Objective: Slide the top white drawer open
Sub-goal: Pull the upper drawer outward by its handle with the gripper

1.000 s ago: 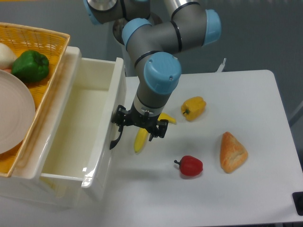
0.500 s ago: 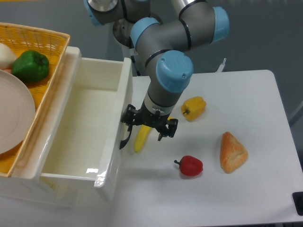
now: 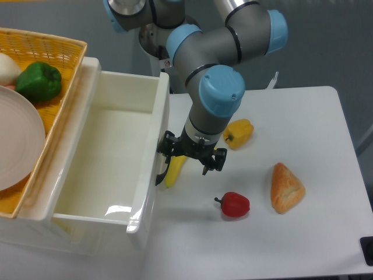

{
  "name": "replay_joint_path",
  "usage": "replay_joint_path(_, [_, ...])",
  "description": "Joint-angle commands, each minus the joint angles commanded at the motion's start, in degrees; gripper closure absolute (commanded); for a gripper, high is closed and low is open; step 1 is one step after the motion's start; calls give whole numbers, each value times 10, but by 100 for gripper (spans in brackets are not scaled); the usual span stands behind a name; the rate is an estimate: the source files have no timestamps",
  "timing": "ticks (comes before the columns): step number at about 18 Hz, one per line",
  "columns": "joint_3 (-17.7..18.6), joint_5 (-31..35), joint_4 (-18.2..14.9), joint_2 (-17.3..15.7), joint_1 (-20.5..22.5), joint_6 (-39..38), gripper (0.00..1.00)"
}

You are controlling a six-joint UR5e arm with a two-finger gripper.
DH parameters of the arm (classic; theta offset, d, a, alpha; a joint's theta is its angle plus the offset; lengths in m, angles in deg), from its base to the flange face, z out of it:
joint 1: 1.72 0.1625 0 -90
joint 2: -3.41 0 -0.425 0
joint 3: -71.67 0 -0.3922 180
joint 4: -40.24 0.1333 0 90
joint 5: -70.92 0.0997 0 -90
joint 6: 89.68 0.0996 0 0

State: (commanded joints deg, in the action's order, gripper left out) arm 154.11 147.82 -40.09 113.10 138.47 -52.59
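Top white drawer sits out from the cabinet, tray wide open and bare inside, front panel immediately to the hand's cabinet side. Gripper hangs just off that panel, wrist pointing down. Curved black handle is at the near finger; looks like one finger is hooked behind it, but whether the jaws are clamped on the handle or just loose around it, I cannot tell from this angle. Far finger stands clear on the table side.

Handling read: rigid box, glossy moulded walls, stiff, not fragile. Empty, so light; resistance should be runner friction only. Gloss means the panel face is slippery, no purchase for a pad push. The handle is the only sensible hold: take it mid-span, pull straight along the runners. Off-centre or angled pull will likely rack a tray this wide and bind it.

Clutter around the hand: banana directly under it, on the table well below the drawer front. Yellow pepper just beyond the wrist, red pepper and bread further out on the table side. Wicker basket sits on the cabinet top, far side of the drawer from the hand.

Further travel passes over the banana.
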Motion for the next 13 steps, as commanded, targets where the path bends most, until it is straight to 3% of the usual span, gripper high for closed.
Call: replay_joint_path(13, [-1, -1, 0, 0, 17, 20, 0])
